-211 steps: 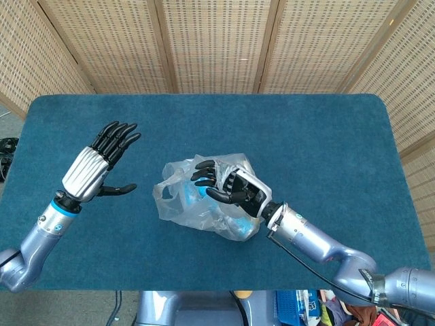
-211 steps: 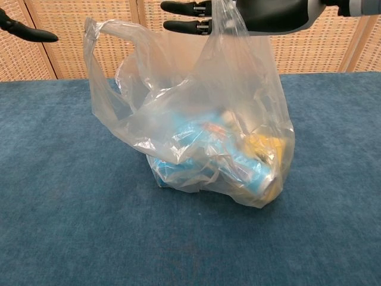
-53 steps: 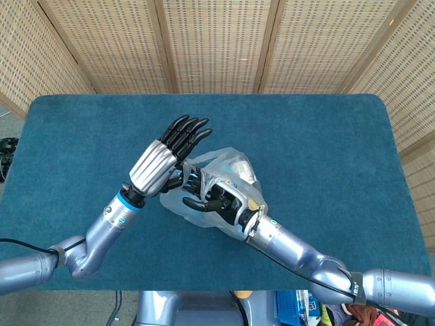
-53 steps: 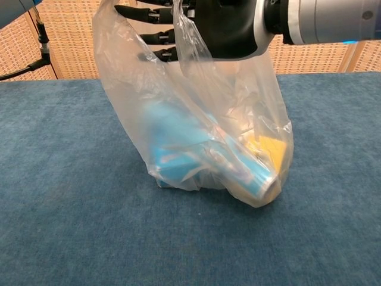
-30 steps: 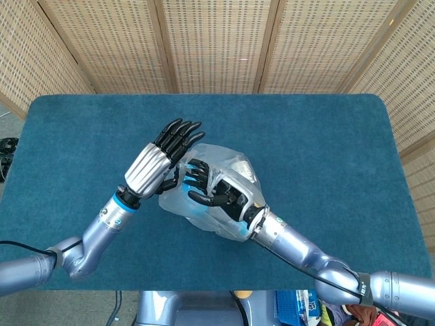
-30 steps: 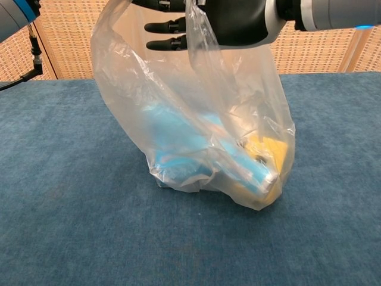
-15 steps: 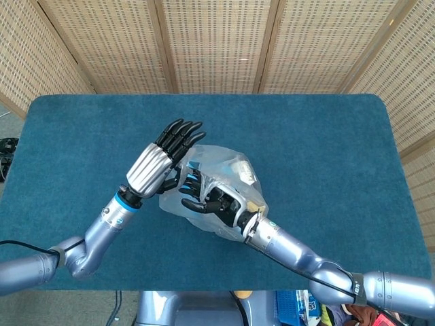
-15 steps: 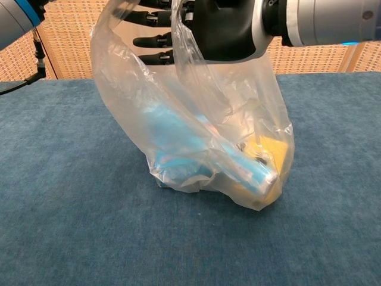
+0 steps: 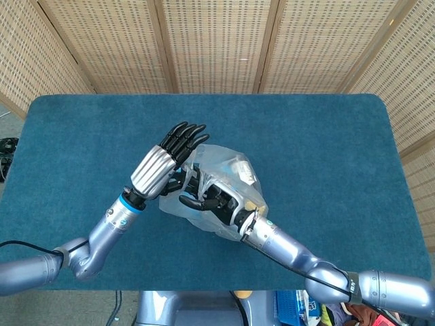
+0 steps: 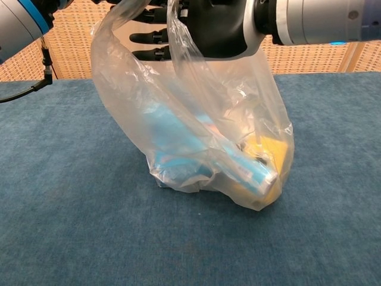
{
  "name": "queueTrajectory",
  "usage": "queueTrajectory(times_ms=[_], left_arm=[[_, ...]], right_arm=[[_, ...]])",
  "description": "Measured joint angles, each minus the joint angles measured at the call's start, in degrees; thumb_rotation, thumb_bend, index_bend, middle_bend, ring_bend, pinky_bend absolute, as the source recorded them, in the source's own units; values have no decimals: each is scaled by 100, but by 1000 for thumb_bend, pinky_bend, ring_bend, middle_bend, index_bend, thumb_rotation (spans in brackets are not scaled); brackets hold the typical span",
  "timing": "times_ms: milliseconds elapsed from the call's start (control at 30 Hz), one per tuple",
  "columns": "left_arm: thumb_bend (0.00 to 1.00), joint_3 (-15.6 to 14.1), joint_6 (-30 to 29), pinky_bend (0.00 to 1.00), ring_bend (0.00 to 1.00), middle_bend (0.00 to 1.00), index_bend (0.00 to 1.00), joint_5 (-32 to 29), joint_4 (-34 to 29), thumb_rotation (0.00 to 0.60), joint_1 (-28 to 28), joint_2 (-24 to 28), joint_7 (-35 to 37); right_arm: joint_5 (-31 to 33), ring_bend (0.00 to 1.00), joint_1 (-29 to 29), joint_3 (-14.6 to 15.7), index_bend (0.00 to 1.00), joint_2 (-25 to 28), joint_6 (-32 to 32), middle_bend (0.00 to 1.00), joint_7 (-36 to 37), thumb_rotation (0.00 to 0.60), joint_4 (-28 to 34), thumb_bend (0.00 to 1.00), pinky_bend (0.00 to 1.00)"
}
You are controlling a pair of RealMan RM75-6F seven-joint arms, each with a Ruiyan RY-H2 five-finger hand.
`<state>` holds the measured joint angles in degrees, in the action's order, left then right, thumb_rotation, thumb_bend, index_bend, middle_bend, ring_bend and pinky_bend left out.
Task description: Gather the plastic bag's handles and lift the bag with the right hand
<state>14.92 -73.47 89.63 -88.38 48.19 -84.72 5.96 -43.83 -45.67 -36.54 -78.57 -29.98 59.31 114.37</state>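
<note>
The clear plastic bag (image 10: 196, 119) stands on the blue table, with blue packs (image 10: 178, 140) and a yellow item (image 10: 272, 152) inside. My right hand (image 10: 205, 27) is above the bag's mouth, its fingers (image 10: 149, 37) stretched out and apart toward the left. One handle strip (image 10: 178, 36) hangs across its palm. In the head view the right hand (image 9: 212, 195) sits on top of the bag (image 9: 234, 173). My left hand (image 9: 165, 161) is flat with straight fingers, right beside it, against the bag's other handle side (image 10: 110, 42). Neither hand has closed on the plastic.
The blue cloth table (image 9: 326, 149) stretches wide around the bag. Wicker screens (image 9: 217, 41) stand behind the far edge. My left forearm (image 10: 21, 21) crosses the top-left corner of the chest view.
My left hand has edged right, closer to the right hand, pressing the bag's left side in. The right hand has shifted slightly left; its fingers stay spread.
</note>
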Motion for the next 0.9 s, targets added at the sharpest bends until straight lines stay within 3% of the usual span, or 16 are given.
queueTrajectory(times_ms=[467,900], left_arm=[[847,37,31,0,0,0,0,-59,-37,600,36,-83,28],[848,78,46,0,0,0,0,-142,-42,600,37,-108,121]], right_arm=[[108,10,0,-143,22,-170,-134,162,-88,600,27,387,125],[183,14,-30,-137,9,-453,-182,158,-174,600,-25,387,134]])
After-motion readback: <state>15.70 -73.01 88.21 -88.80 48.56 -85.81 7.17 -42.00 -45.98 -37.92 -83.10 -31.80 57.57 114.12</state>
